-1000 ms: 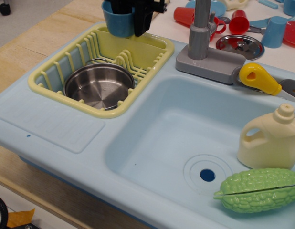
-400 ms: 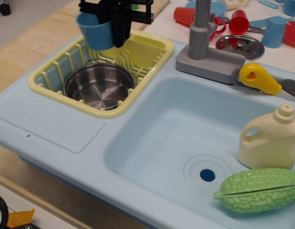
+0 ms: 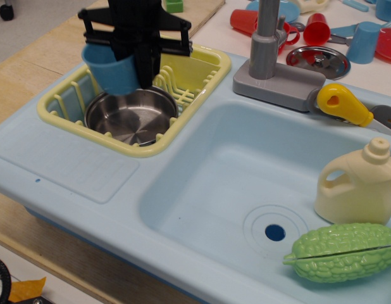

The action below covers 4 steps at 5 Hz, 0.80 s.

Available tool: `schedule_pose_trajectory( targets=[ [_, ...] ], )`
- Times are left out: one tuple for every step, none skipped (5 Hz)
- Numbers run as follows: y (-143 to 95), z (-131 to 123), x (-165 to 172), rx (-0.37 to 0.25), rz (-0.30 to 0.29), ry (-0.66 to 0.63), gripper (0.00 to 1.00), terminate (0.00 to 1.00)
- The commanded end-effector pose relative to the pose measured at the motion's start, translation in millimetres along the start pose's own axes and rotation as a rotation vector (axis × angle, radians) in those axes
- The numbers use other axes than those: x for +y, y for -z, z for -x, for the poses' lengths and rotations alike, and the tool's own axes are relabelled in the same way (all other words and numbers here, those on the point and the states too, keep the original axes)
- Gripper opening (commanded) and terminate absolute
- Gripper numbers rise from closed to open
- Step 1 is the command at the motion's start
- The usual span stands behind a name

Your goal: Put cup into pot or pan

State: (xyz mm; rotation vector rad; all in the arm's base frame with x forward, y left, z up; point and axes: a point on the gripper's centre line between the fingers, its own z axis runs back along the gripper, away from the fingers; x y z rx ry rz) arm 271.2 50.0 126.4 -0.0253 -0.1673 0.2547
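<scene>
The gripper, jaws pinching the blue cup upright above the steel pot, should lower centred, then release.

The black gripper points straight down, fingers clamped on the cup.
</scene>
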Motion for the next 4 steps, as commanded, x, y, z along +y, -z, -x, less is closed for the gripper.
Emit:
schedule_pose_trajectory(
  targets=[
    [-3.0, -2.0, 3.2, -0.065, 0.042, -0.004, 1.0, 0.0],
    [-0.2, -9.3, 4.5, -0.019, 0.073, 0.062, 1.0, 0.0],
    [-0.2, -9.3, 4.5, -0.019, 0.073, 0.062, 1.0, 0.0],
    [-0.2, -9.3, 4.5, -0.019, 0.073, 0.062, 1.0, 1.0]
  ],
)
